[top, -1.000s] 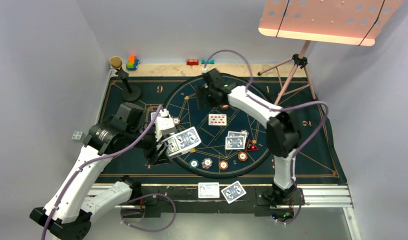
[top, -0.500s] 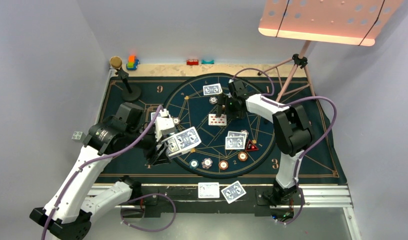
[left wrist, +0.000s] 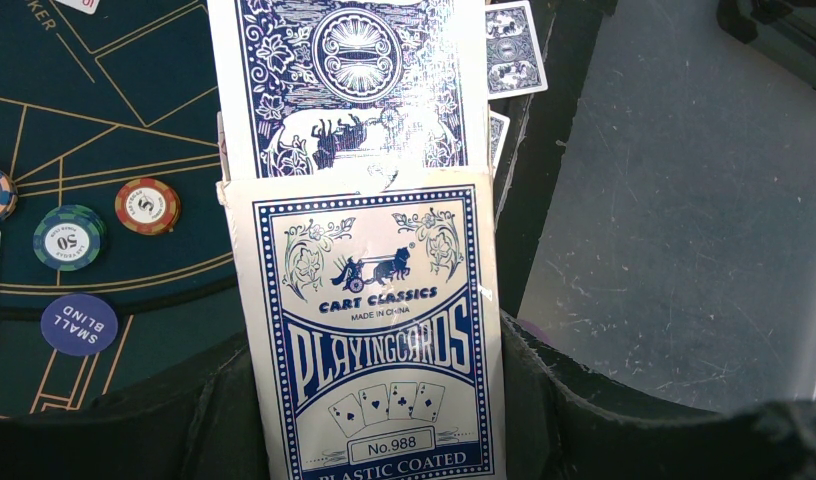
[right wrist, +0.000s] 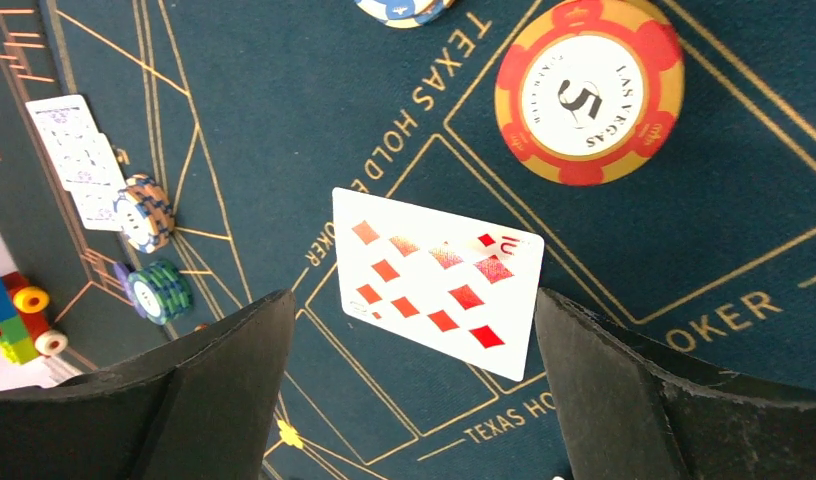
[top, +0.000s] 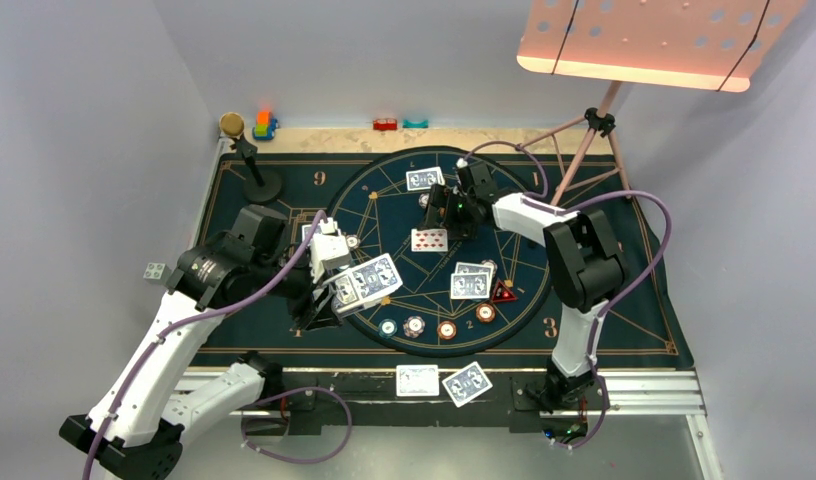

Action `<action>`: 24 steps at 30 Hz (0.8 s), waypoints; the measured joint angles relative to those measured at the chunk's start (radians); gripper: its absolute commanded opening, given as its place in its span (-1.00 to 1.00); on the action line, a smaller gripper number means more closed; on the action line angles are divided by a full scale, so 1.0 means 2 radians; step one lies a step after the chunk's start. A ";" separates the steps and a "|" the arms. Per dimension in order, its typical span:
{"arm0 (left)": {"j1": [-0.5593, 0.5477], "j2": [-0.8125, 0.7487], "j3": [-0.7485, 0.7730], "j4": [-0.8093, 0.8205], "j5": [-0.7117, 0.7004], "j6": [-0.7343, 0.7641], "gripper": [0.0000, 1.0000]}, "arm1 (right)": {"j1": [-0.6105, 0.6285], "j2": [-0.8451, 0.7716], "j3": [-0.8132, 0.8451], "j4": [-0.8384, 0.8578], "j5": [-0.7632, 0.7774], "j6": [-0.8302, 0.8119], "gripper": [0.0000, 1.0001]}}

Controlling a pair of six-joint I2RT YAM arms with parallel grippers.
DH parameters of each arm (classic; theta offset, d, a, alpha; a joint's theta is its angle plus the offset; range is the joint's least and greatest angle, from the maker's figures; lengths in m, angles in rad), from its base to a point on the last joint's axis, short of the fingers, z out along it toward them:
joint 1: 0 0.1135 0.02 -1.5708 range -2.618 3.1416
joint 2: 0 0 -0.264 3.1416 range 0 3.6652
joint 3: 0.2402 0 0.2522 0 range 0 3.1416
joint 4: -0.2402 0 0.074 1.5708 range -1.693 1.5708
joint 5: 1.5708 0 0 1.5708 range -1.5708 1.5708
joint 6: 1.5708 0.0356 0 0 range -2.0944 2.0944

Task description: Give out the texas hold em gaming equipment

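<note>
Straddles the face-up ten of diamonds with the right tool, jaws spread wide and one finger against the card's edge, low over the middle of the dark mat on the worktop. Cannot tell from the wrist view whether lying dead flat or with one corner a little raised (a faint shadow along one edge, no more). Risks, on closing from here, merely skating the thin card across the felt instead of lifting it, or nudging it toward the orange chip marked 5 just beyond. Risks also, on pressing down too hard, digging into the cloth and rucking it, so disturbing the face-down pair and the red triangular marker near by. Grips the card pack in the left tool, pressed together on its sides and held above the left part of the mat, with a blue-backed card sticking out of the open top. Could shed that loose card at any tilt or jolt, dropping it among the chips below or past the near rim, beside the two cards lying off the mat by the arm bases. Calls for a level pack and a gentle, shallow pinch.
</note>
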 measured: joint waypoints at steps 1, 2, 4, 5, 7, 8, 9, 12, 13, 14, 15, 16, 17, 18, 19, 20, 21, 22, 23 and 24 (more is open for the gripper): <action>0.000 0.000 0.000 0.000 0.000 0.000 -0.99 | 0.000 0.000 -0.002 0.004 -0.003 0.003 0.90; 0.000 0.000 0.000 0.000 0.000 0.000 -0.99 | 0.000 0.000 -0.004 0.010 -0.008 0.006 0.91; 0.000 0.000 0.000 0.000 0.000 0.000 -0.99 | 0.003 0.000 -0.006 0.017 -0.014 0.012 0.92; 0.000 0.000 0.000 0.000 0.000 0.000 -0.99 | 0.007 0.000 -0.006 0.018 -0.017 0.015 0.92; 0.000 0.000 0.000 0.000 0.000 0.000 -0.99 | 0.014 -0.001 -0.006 0.017 -0.025 0.019 0.94; 0.000 0.000 0.000 0.000 0.000 0.000 -0.99 | 0.020 -0.002 -0.006 0.014 -0.027 0.020 0.94; 0.000 0.001 0.000 0.000 0.000 0.000 -0.99 | 0.023 -0.004 -0.006 0.010 -0.029 0.020 0.96; 0.000 0.001 0.000 0.000 0.000 0.000 -0.99 | 0.031 -0.023 -0.003 -0.016 -0.033 0.018 0.97; 0.000 0.001 0.000 0.000 0.000 0.000 -0.99 | 0.032 -0.034 0.001 -0.030 -0.033 0.015 0.97; 0.000 0.001 0.000 0.000 0.000 0.000 -0.99 | 0.032 -0.045 0.007 -0.042 -0.031 0.012 0.97; 0.000 0.001 0.000 0.000 0.000 0.000 -0.99 | 0.031 -0.057 0.014 -0.053 -0.027 0.010 0.97; 0.000 0.001 0.000 0.000 0.000 0.001 -0.99 | 0.031 -0.068 0.021 -0.059 -0.024 0.008 0.97; 0.000 0.001 0.000 0.000 0.000 0.001 -0.99 | 0.029 -0.082 0.030 -0.065 -0.022 0.006 0.97; 0.000 0.001 0.000 0.000 0.000 0.001 -0.99 | 0.028 -0.097 0.037 -0.070 -0.022 0.004 0.97; 0.000 0.001 0.000 0.000 0.000 0.001 -0.99 | 0.028 -0.113 0.042 -0.071 -0.022 0.002 0.97; 0.000 0.001 0.000 0.000 0.000 0.001 -0.99 | 0.027 -0.126 0.044 -0.071 -0.023 0.001 0.97; 0.000 0.001 0.000 0.000 0.000 0.001 -0.99 | 0.027 -0.143 0.045 -0.071 -0.025 0.000 0.97; 0.000 0.002 0.000 0.000 0.000 0.001 -0.99 | 0.027 -0.160 0.045 -0.071 -0.028 0.000 0.97; 0.000 0.002 0.000 0.000 0.000 0.001 -0.99 | 0.027 -0.175 0.045 -0.072 -0.033 -0.001 0.97; 0.000 0.002 0.000 0.001 0.000 0.001 -0.99 | 0.027 -0.187 0.045 -0.073 -0.039 -0.002 0.97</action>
